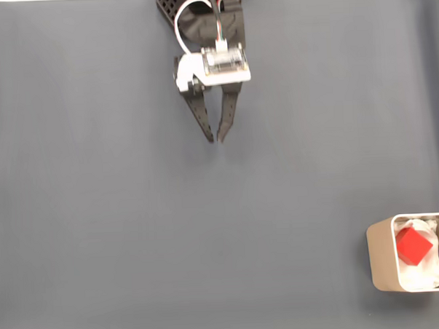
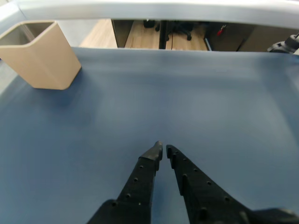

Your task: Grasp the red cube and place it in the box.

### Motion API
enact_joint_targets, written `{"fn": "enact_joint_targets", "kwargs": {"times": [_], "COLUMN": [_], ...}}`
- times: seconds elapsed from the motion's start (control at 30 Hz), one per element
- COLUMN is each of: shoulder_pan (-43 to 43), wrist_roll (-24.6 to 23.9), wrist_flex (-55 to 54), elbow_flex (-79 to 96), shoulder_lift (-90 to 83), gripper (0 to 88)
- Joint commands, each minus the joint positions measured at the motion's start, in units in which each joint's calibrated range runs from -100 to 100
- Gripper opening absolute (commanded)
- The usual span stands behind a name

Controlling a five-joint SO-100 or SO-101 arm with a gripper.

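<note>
Dark blue-grey matting [image 1: 98, 213] covers the whole table in the fixed view, smooth and bare across its left and middle stretches. Near the top, a little left of centre, the arm [image 1: 209, 19] reaches down into the picture, with a white block [image 1: 215, 66] at its wrist and a looped white cable [image 1: 188, 20] just above that. Below the white block hangs the gripper [image 1: 217, 140], its two black fingers narrowing to points that almost meet, with only a thin gap between the tips and nothing held there. Far over at the lower right edge sits the box [image 1: 376, 256], a beige container with rounded corners and a white soft lining, cut off by the edge of the picture. The red cube [image 1: 414, 245] lies inside it on the padding, toward the left side of the box, well apart from the gripper. In the wrist view the box [image 2: 44, 58] stands at the upper left on the same matting [image 2: 210, 102], seen at an angle so that part of its inside is showing. The gripper [image 2: 162, 150] comes up from the bottom edge at the middle, its perforated black fingers nearly closed and empty above bare mat. Beyond the far edge of the table there is wooden flooring [image 2: 140, 39].
</note>
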Motion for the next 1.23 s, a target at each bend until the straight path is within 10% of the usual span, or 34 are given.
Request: {"fn": "enact_joint_targets", "kwargs": {"times": [0.0, 0.27, 1.2], "shoulder_pan": [-0.06, 1.65, 1.36], "wrist_roll": [-0.93, 1.03, -1.42], "wrist_flex": [17.45, 40.32, 41.14], "elbow_flex": [1.54, 1.54, 1.54], "shoulder_lift": [-8.78, -11.46, -11.46], "gripper": [0.0, 0.0, 0.4]}}
